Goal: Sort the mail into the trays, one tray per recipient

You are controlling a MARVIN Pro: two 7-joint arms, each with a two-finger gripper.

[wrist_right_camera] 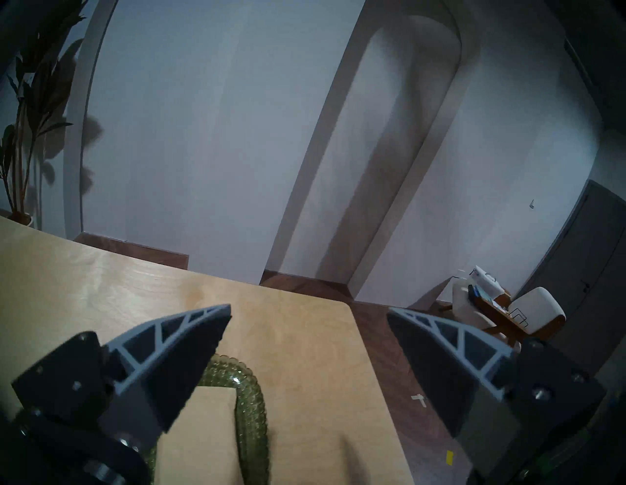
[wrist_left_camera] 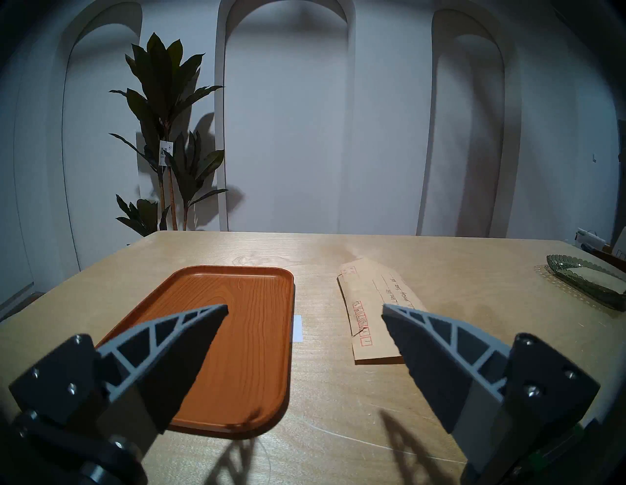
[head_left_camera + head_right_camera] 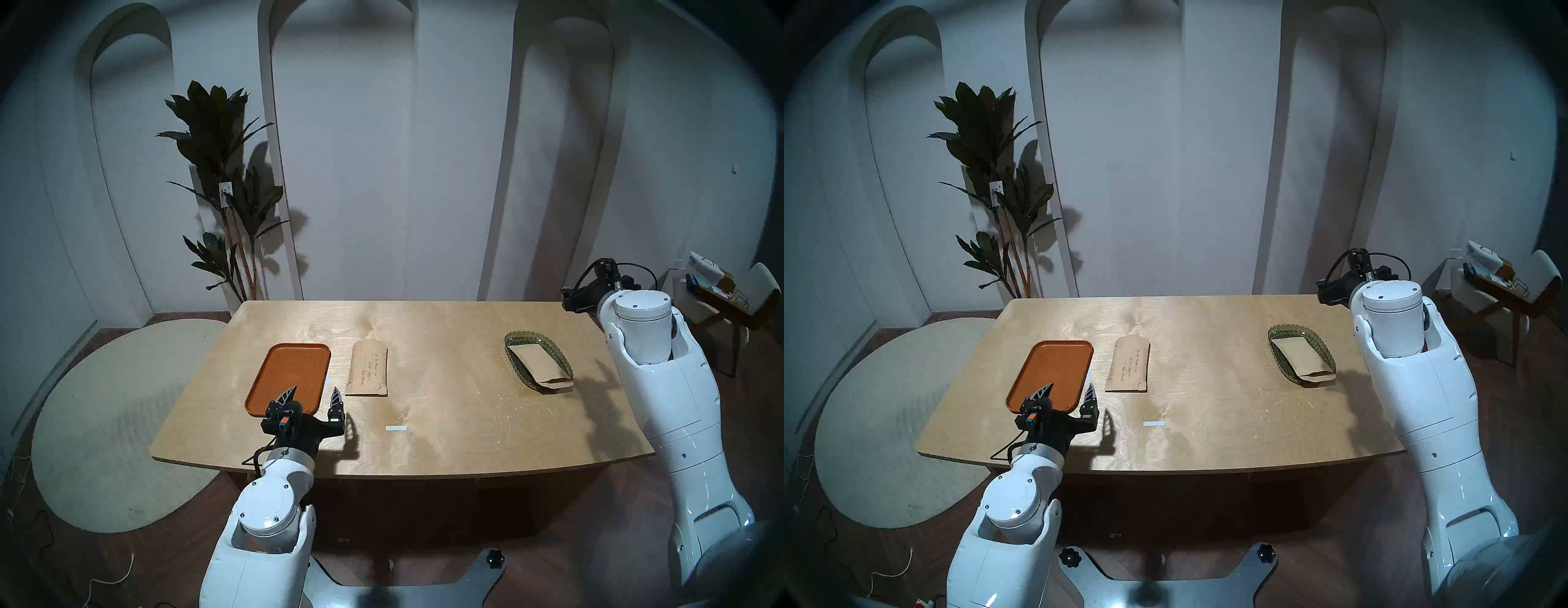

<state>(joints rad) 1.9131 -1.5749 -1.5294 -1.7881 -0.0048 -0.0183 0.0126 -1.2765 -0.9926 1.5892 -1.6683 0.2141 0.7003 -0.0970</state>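
Head view: one tan envelope [image 3: 367, 368] lies flat on the table [image 3: 445, 424] beside the orange tray [image 3: 275, 373]; another fills the green dish [image 3: 515, 338].

Left wrist view: left gripper [image 2: 305, 310] fingers spread, empty.

Right wrist view: right gripper [image 1: 309, 311] fingers spread, empty.

Thin, light, floppy paper; probably best pinched at an edge.

Addressed tan envelope [image 3: 367, 368] flat beside empty orange tray [image 3: 292, 369], second envelope [image 3: 539, 361] in green dish [image 3: 519, 337]

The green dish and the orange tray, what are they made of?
The green dish looks like glass: see-through, shiny, with a bumpy beaded rim. The orange tray looks like smooth plastic or lacquered wood with a printed wood-grain pattern; which one is hard to tell. The envelope lying in the dish looks like plain brown paper.
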